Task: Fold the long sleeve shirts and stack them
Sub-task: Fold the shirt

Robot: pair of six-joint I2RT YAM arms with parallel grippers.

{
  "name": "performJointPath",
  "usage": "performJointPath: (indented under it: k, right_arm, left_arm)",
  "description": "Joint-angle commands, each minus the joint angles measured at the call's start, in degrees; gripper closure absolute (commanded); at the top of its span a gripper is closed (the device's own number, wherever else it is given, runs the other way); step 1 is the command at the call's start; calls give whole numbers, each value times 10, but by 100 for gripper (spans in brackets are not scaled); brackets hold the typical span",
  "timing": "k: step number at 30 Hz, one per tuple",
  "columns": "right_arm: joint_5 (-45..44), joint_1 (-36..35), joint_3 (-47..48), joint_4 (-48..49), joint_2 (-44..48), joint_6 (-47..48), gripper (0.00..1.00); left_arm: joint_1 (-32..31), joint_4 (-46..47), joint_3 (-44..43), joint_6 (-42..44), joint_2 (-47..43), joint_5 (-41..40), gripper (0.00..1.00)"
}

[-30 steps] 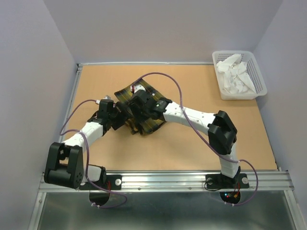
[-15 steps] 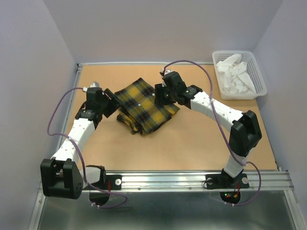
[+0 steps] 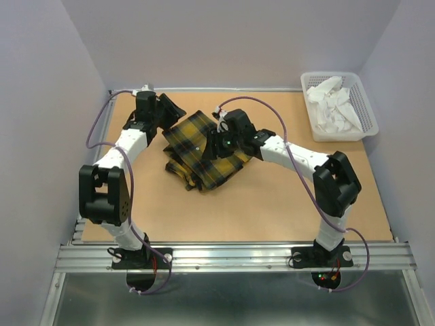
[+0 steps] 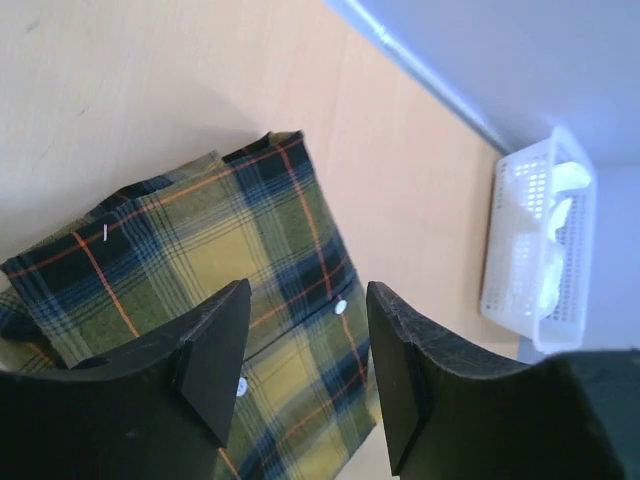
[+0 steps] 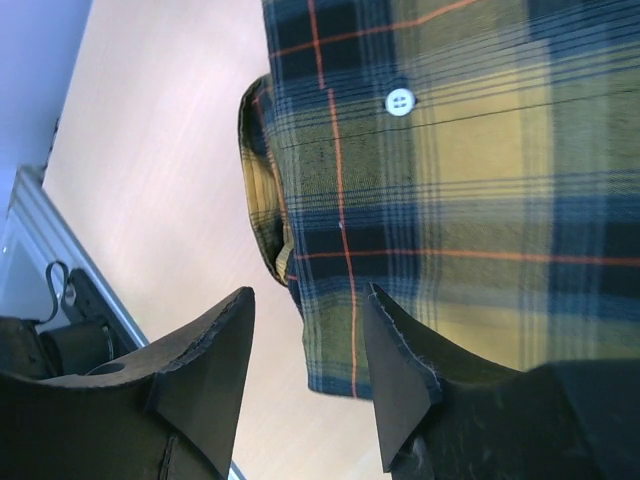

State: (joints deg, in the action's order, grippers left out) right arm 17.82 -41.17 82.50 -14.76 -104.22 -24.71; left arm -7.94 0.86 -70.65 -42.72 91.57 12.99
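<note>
Left arm has shifted: left claw [image 3: 175,111] has swung out toward the far edge, and right claw [image 3: 219,144] is still over the shirt [image 3: 197,153]. Both claws are spread and hold nothing. The shirt lies folded mid-table, its near-left edge bunched in loose layers. If my right claw dips and closes carelessly, it may catch only the top layer and drag the fold open. The table [image 3: 272,204] is tan and smooth, with pale walls [image 3: 41,102] close around it. A basket [image 3: 338,138] of white cloth [image 3: 333,109] sits far right.
</note>
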Motion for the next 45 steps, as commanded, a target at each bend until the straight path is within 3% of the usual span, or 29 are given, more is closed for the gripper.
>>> performJointPath:
  k: [1, 7, 15, 23, 29, 36, 45]
  right_arm:
    - [77, 0, -22, 62, -38, 10, 47]
    - [134, -1, -51, 87, -94, 23, 48]
    - [129, 0, -110, 104, -115, 34, 48]
    - [92, 12, -117, 101, -56, 34, 47]
    - [115, 71, -53, 101, -1, 9, 42]
    - [146, 128, 5, 114, -34, -33, 41]
    - [223, 182, -136, 297, -122, -119, 47]
  left_arm:
    - [-8, 47, 6, 12, 35, 5, 43]
    - [-7, 103, 148, -31, 25, -45, 51]
    - [3, 142, 309, -105, 6, -79, 57]
    - [7, 114, 321, -98, -48, -104, 57]
    - [6, 99, 308, -60, -44, -90, 57]
    - [3, 98, 304, -43, -38, -75, 57]
    - [0, 91, 297, -39, -23, -69, 57]
